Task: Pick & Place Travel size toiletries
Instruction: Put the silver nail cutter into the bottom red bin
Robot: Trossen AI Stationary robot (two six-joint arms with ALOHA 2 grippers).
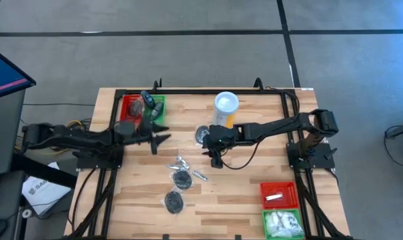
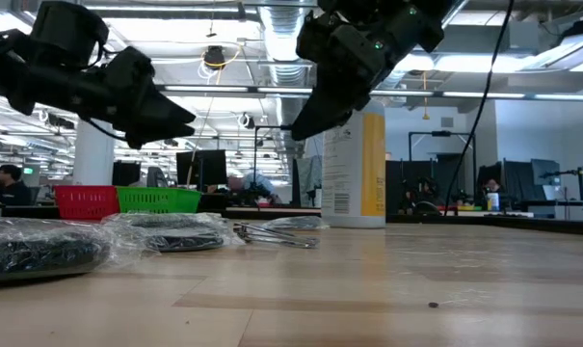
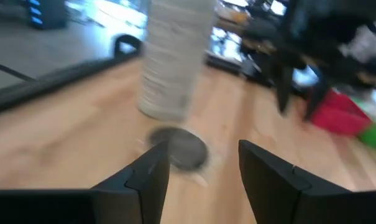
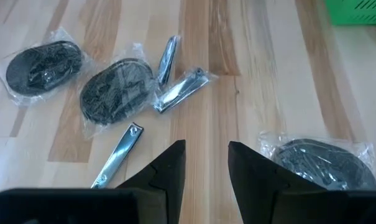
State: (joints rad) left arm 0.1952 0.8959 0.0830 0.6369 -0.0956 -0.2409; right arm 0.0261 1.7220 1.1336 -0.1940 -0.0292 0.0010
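Wrapped dark pucks lie flat on the wooden table: one beside the yellow canister, two more nearer the front. Silvery clipper-like pieces lie among them. My right gripper hangs open above the table, slanting down, between the far puck and the silvery pieces, touching nothing. My left gripper stands open and nearly level at the left, pointing toward the far puck, with nothing between its fingers.
A red and a green basket stand at the far left corner, with dark items inside. Another red basket and a green one, holding white packets, stand at the near right. A black frame runs along the table's edges.
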